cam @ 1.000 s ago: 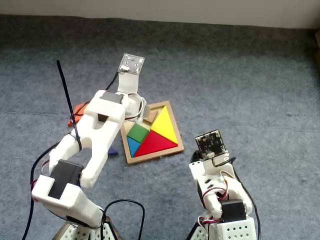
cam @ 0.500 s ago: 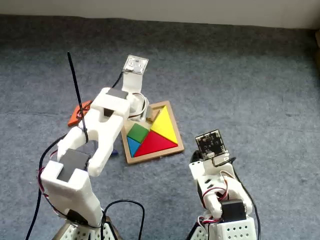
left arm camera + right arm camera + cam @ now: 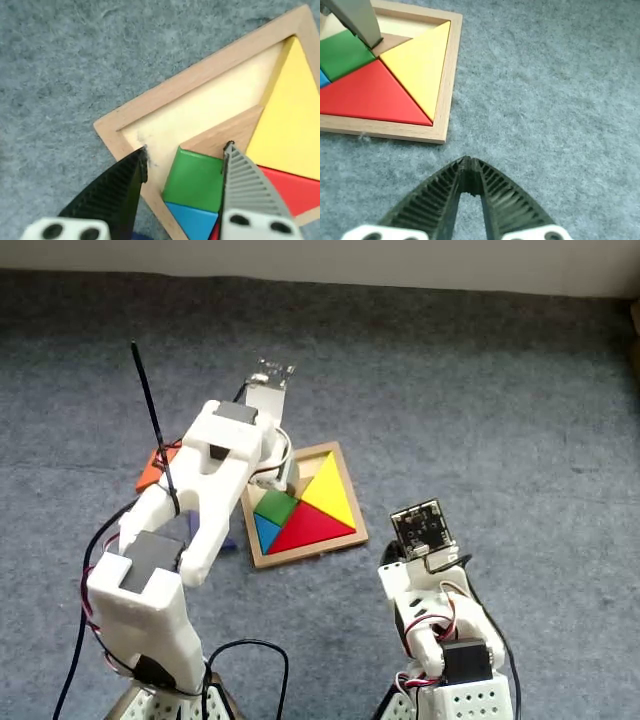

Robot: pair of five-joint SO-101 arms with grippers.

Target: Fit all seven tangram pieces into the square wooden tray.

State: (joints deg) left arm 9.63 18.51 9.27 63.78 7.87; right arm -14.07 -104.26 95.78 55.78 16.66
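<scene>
The square wooden tray (image 3: pixel 310 550) lies mid-table and holds a yellow triangle (image 3: pixel 332 492), a red triangle (image 3: pixel 312 528), a green square (image 3: pixel 275 506), a blue triangle (image 3: pixel 266 531) and a wood-coloured triangle (image 3: pixel 237 132). My left gripper (image 3: pixel 185 150) hangs open over the tray's far left part. One finger is above the bare tray floor (image 3: pixel 200 107), the other at the green square's edge, and nothing is between them. My right gripper (image 3: pixel 469 165) is shut and empty over the carpet, near the tray's front right rim (image 3: pixel 447 90). An orange piece (image 3: pixel 152 470) lies left of the tray.
A small dark blue piece (image 3: pixel 228 540) peeks out beside the left arm, near the tray's left corner. Grey carpet covers the table, open to the right and far side. A black cable (image 3: pixel 150 410) stands up from the left arm. The right arm's base (image 3: pixel 450 660) sits at the front.
The left arm has shifted its pose over the tray's far left corner, its wrist moving slightly farther away. The right arm has kept still.
</scene>
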